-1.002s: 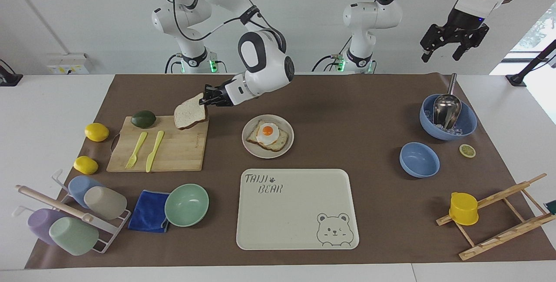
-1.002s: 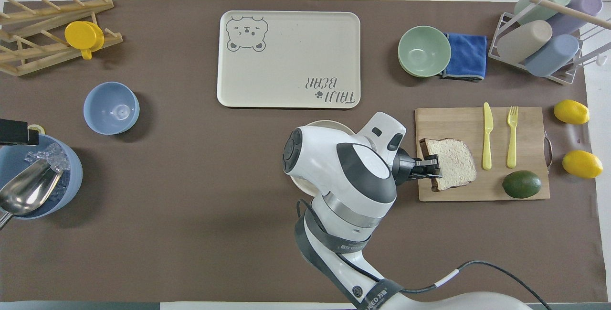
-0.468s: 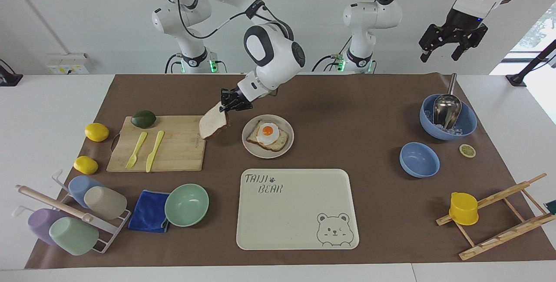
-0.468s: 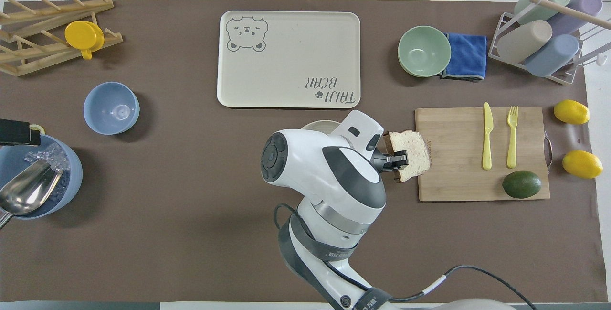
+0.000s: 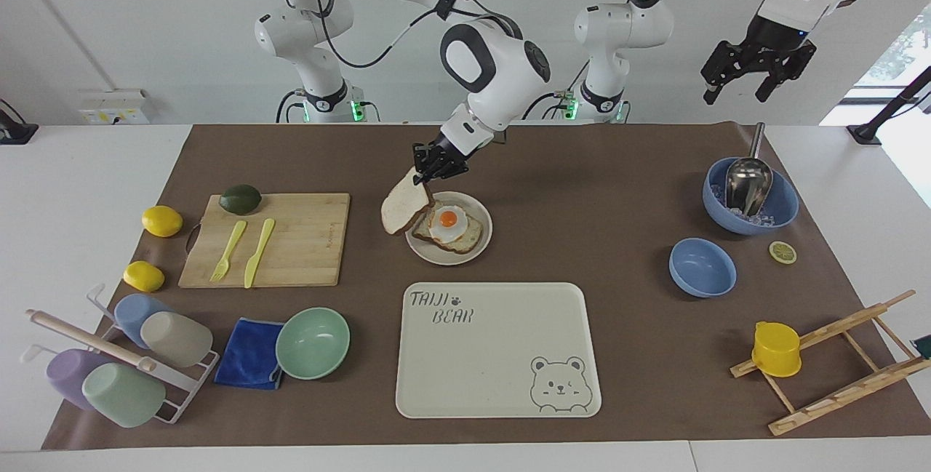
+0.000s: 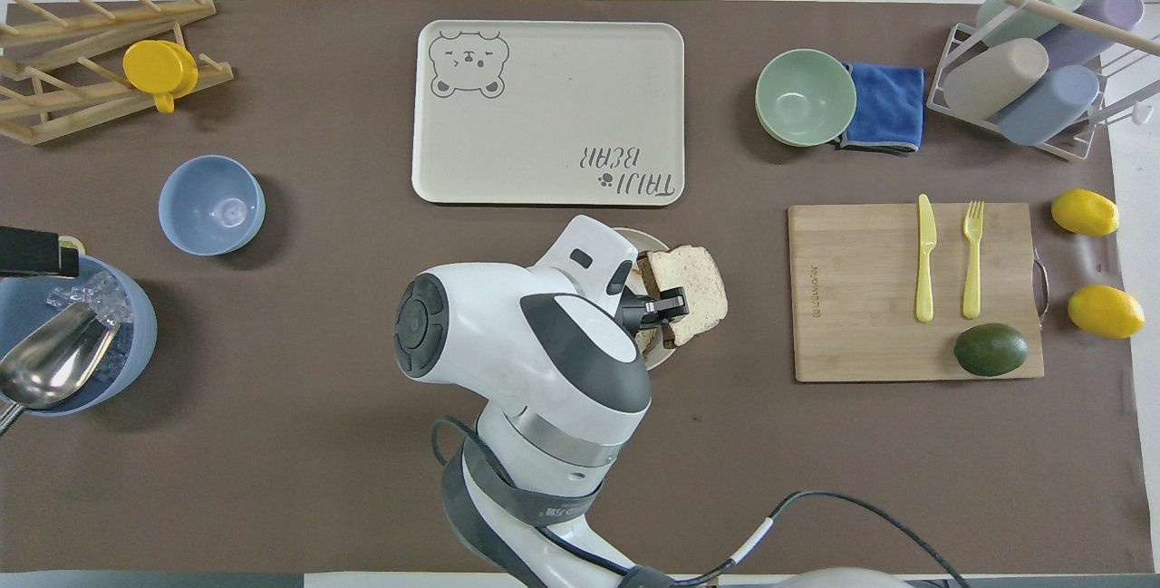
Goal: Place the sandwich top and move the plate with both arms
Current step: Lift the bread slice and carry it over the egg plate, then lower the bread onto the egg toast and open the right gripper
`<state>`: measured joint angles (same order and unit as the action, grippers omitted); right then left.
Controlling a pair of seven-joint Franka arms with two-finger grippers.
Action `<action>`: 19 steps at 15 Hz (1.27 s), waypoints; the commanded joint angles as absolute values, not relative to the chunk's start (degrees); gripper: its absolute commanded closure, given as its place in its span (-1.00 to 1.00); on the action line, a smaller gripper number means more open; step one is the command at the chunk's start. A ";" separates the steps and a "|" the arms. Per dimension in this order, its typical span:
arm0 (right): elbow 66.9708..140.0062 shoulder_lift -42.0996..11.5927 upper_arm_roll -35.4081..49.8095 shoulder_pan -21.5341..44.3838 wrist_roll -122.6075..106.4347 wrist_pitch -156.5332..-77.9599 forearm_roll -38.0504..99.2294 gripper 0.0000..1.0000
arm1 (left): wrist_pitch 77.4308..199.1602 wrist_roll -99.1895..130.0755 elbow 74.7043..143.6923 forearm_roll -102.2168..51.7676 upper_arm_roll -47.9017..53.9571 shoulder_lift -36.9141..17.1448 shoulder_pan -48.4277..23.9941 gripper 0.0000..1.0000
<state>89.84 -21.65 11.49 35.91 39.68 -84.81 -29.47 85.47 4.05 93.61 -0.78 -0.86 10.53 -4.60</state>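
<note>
- Right hand [image 5: 429, 172] clenched on the bread [image 5: 404, 210] — pinching its upper edge; slice hangs tilted in the air, over the plate [image 5: 480, 241] rim on the side toward the right arm's end of the counter.
- In the overhead view the bread [image 6: 691, 291] overlaps the plate's edge; the right arm covers most of the plate there.
- Plate sits mid-counter, nearer the robots than the tray [image 5: 497, 349]; toast with egg [image 5: 448, 225] on it.
- Can't tell if the bread's lower corner touches the toast or the plate.
- Left hand [image 5: 752, 78] released, fingers spread — raised high off the counter at the left arm's end, above the blue bowl with scoop [image 5: 750, 195]; that arm waits.
- Cutting board [image 5: 270, 239] toward the right arm's end, beside the plate: fork [image 5: 228, 250], knife [image 5: 258, 252], avocado [image 5: 240, 198] on it.
- Two lemons [image 5: 161, 220] beside the board, nearer that end's edge.
- Green bowl [image 5: 313, 342] and blue cloth [image 5: 249, 353] farther from the robots than the board; cup rack [image 5: 116, 363] at that corner.
- Small blue bowl [image 5: 702, 266], lemon slice [image 5: 782, 252], wooden rack with yellow cup [image 5: 776, 348] at the left arm's end.
</note>
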 commanded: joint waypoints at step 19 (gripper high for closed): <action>86.30 -26.37 12.74 35.86 39.29 -88.49 -25.66 1.00 | 94.66 3.51 102.92 -1.23 -0.35 10.55 -5.89 -1.00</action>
<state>84.42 -26.79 12.31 36.38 39.69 -87.35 -25.88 93.19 4.01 101.77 -0.80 0.02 9.77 -5.46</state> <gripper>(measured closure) 0.912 0.000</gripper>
